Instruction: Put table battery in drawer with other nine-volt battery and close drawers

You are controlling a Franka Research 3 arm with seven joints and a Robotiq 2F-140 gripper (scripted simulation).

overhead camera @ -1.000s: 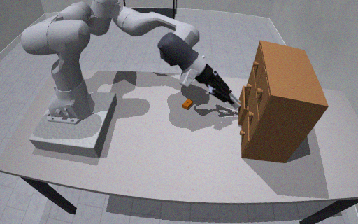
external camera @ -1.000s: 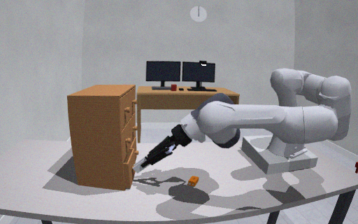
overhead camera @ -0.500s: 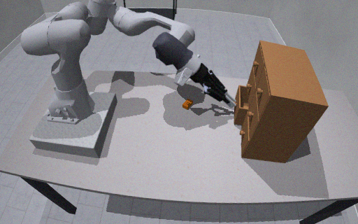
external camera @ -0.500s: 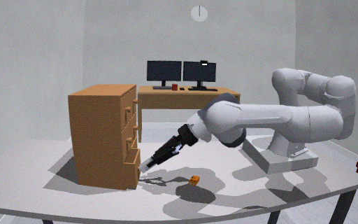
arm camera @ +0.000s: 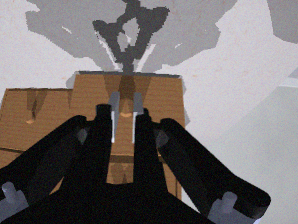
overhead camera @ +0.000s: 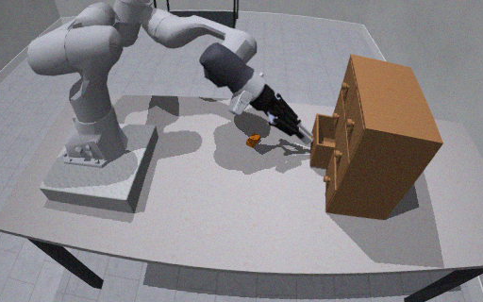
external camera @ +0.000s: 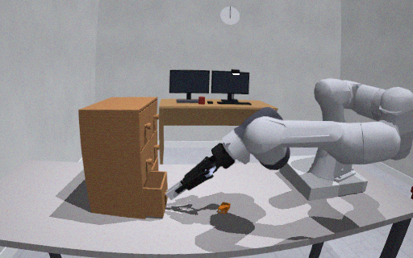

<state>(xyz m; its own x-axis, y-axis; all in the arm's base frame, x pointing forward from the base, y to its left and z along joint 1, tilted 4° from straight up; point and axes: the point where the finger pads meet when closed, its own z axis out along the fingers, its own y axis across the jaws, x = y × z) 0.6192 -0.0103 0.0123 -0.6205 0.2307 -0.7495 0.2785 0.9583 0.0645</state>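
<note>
Pincer (overhead camera: 309,141) (external camera: 168,196) (arm camera: 126,103) clenched on knob (arm camera: 126,114) of open drawer (overhead camera: 321,157) (external camera: 155,201) (arm camera: 150,90). Orange battery (overhead camera: 253,140) (external camera: 223,208) on table (overhead camera: 200,226) (external camera: 110,238) (arm camera: 240,55), behind pincer, toward my one arm's base (overhead camera: 131,200) (external camera: 338,189). Long side: can't tell. I'd let go, then reach back.

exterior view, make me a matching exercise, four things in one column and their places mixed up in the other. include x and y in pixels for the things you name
Things
1. battery (overhead camera: 253,140) (external camera: 223,208)
2. pulled-out drawer (overhead camera: 319,157) (external camera: 154,201) (arm camera: 92,102)
3. gripper (overhead camera: 309,142) (external camera: 168,196) (arm camera: 126,103)
4. red cup (external camera: 202,100)

Places
a. at the bottom of the chest (overhead camera: 398,104) (external camera: 112,161) (arm camera: 25,137), jutting from its front
b. on the desk (external camera: 203,116) in the background
c. on the table (overhead camera: 209,222) (external camera: 110,238) (arm camera: 215,75), between the chest and the arm's base (overhead camera: 51,192) (external camera: 328,193)
d. at the front of the pulled-out drawer, fingers closed on its knob (arm camera: 126,114)

Right pairs: 1-c, 2-a, 3-d, 4-b
</note>
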